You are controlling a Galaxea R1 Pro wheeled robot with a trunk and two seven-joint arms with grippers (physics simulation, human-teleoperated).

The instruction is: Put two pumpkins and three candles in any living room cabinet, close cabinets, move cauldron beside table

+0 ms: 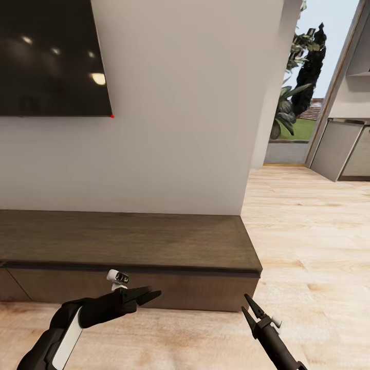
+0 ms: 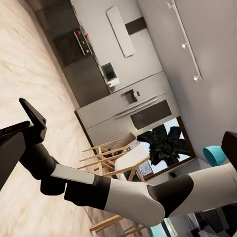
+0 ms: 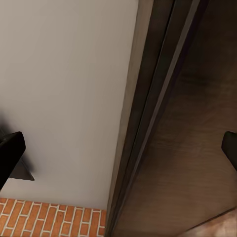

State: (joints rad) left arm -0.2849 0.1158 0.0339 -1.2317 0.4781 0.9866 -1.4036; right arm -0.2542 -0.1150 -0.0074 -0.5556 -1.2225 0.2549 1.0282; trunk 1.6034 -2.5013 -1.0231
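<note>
The long low dark-brown cabinet (image 1: 128,239) runs along the white wall, and both its fronts look closed. My left gripper (image 1: 154,292) hovers open just in front of the cabinet's front face, pointing right. In the left wrist view its fingers (image 2: 10,158) sit far apart at the frame edges with nothing between them. My right gripper (image 1: 244,303) points up near the cabinet's right end, open and empty. The right wrist view looks closely at the cabinet's top edge (image 3: 148,113). The pumpkins, candles, cauldron and table are out of view.
A dark TV (image 1: 51,56) hangs on the wall above the cabinet. Light wood floor (image 1: 308,231) stretches right toward a glass garden door (image 1: 298,92) and grey kitchen units (image 1: 339,154). My right arm (image 2: 128,192) crosses the left wrist view before wooden chairs (image 2: 113,153).
</note>
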